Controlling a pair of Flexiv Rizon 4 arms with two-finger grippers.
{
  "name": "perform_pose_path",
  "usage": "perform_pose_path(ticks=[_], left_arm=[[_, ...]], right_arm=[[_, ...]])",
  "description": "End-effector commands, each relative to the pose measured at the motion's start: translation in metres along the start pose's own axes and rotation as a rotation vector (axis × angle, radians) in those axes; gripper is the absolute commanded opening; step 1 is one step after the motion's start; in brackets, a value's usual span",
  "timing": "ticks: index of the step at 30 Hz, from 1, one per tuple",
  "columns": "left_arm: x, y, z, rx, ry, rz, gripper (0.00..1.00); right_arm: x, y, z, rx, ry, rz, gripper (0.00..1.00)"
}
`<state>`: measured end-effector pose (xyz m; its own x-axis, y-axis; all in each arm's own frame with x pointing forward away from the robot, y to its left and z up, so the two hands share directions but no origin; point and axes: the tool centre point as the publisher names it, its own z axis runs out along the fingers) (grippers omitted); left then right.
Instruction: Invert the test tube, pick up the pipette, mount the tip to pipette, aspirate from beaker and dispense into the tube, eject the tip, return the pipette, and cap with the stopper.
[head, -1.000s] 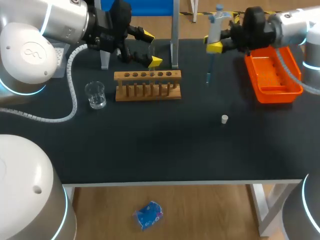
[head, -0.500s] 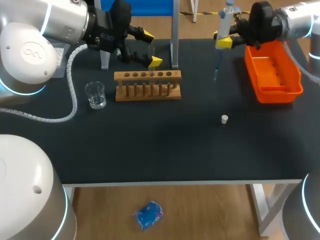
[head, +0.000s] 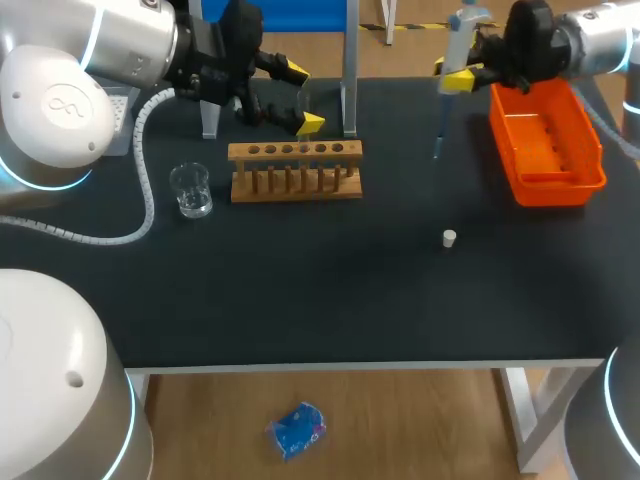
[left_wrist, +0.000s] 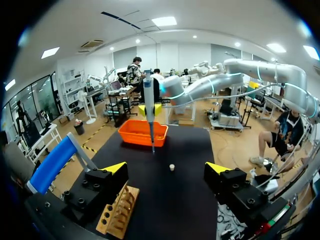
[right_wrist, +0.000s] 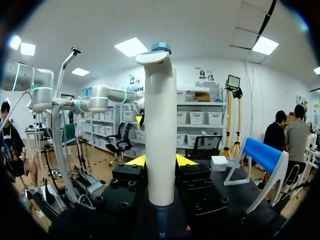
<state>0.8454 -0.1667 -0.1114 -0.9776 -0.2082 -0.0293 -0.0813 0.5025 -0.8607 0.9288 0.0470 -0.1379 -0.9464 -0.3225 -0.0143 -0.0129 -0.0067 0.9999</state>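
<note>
While the right claw (head: 463, 76) is gripping the pipette (head: 459, 40) upright above the tabletop (head: 350, 290) just beside the orange tray (head: 548, 185), the left claw (head: 304, 98) is hanging wide open behind the wooden rack (head: 295, 172). The beaker (head: 190, 190) is standing beside the rack, and the stopper (head: 450, 238) is lying well apart. From the left wrist, that claw is gaping with nothing between its fingers. From the right wrist, both yellow tips are pressing the pipette's sides.

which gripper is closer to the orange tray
Right. The right gripper, holding the pipette, is just beside the orange tray; the left gripper is by the wooden rack, well away.
</note>
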Motion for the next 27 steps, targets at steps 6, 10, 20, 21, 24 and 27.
perform_pose_path(ticks=[6,10,20,21,24,27], left_arm=[[0.000,0.000,-0.001,0.001,0.001,0.001,1.00],[0.000,0.000,-0.001,0.001,0.001,0.001,1.00],[0.000,0.000,-0.001,0.001,0.001,0.001,1.00],[0.000,0.000,-0.001,0.001,0.001,0.001,1.00],[0.000,0.000,-0.001,0.001,0.001,0.001,1.00],[0.000,0.000,-0.001,0.001,0.001,0.001,1.00]], right_arm=[[0.010,0.004,-0.074,0.016,-0.014,-0.015,0.00],[0.010,0.001,-0.097,0.009,-0.044,-0.009,0.00],[-0.002,-0.012,-0.129,-0.015,-0.134,-0.008,0.00],[-0.003,-0.013,-0.131,-0.014,-0.141,-0.008,0.00],[-0.005,-0.015,-0.136,-0.004,-0.163,-0.009,0.00],[-0.006,-0.016,-0.144,0.007,-0.195,-0.010,0.00]])
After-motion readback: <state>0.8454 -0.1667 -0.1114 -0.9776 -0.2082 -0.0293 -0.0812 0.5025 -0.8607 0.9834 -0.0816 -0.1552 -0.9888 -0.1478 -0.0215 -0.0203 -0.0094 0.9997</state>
